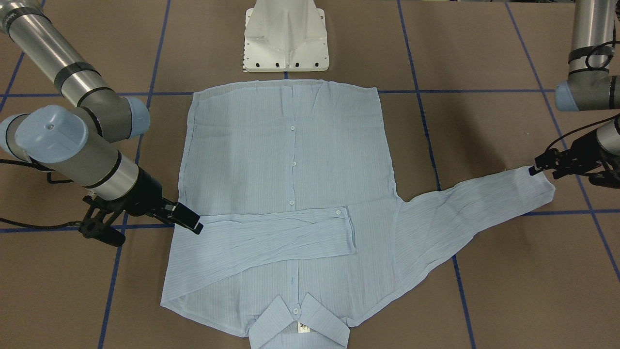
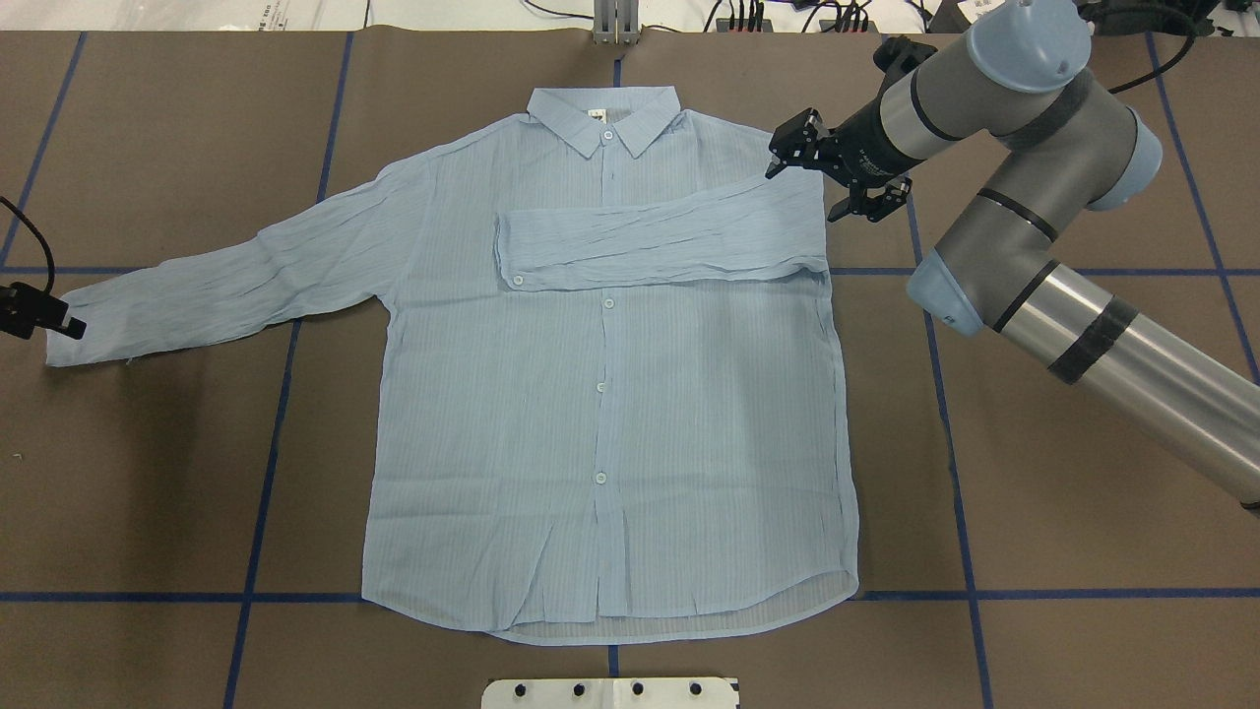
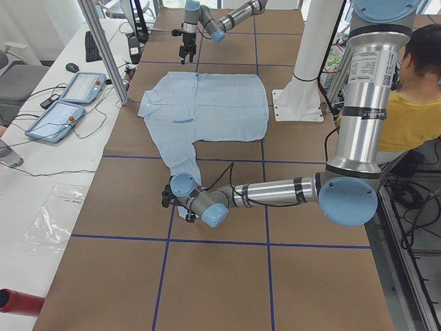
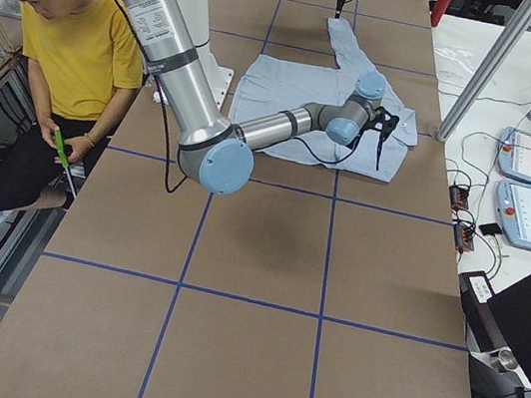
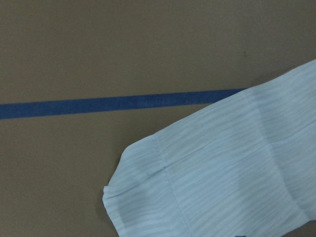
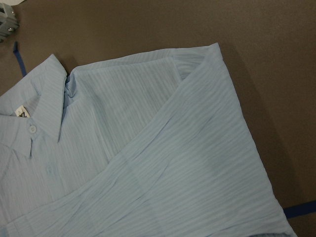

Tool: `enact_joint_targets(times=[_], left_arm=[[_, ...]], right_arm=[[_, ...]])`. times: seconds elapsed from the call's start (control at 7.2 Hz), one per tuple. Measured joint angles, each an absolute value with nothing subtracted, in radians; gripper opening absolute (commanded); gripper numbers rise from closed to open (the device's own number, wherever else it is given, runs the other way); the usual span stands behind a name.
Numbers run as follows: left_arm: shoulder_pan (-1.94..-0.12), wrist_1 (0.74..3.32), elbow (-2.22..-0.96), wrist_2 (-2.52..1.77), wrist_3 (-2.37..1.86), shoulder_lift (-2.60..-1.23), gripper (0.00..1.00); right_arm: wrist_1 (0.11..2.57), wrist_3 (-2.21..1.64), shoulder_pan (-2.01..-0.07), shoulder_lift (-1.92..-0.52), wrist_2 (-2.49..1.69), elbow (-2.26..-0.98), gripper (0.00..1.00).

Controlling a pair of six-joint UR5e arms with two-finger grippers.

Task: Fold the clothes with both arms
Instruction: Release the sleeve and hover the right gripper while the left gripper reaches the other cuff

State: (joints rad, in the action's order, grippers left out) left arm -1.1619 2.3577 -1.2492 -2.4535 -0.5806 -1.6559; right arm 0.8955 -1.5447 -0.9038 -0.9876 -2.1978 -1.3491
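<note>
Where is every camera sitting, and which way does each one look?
Front-facing: across the table, looking down at the shirt; pedestal, right arm, left arm.
Overhead: behind the pedestal, looking forward and down; right arm, left end effector.
Left: table's end; left arm near, a person beside it.
Right: opposite end; right arm near, same person.
Left wrist: down at a cuff; no arm.
Right wrist: down at the collar; no arm.
Front-facing and overhead share the whole shirt, turned around.

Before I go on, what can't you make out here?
Left end effector: cut off by the overhead view's edge, small in the front view; open or shut unclear.
Whether it holds the cuff: left wrist view shows no fingers.
Tag print: too small.
Whatever lies under the folded sleeve: covered.
</note>
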Motion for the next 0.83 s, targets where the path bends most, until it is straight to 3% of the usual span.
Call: enact_joint_targets(times=[0.83], left_arm=[[-1.140,2.359,-1.249,-2.452,-0.640,-1.646,0.70]], right_arm=[[0.885,-1.543,-0.904,-0.994,-2.197,-1.346,0.99]])
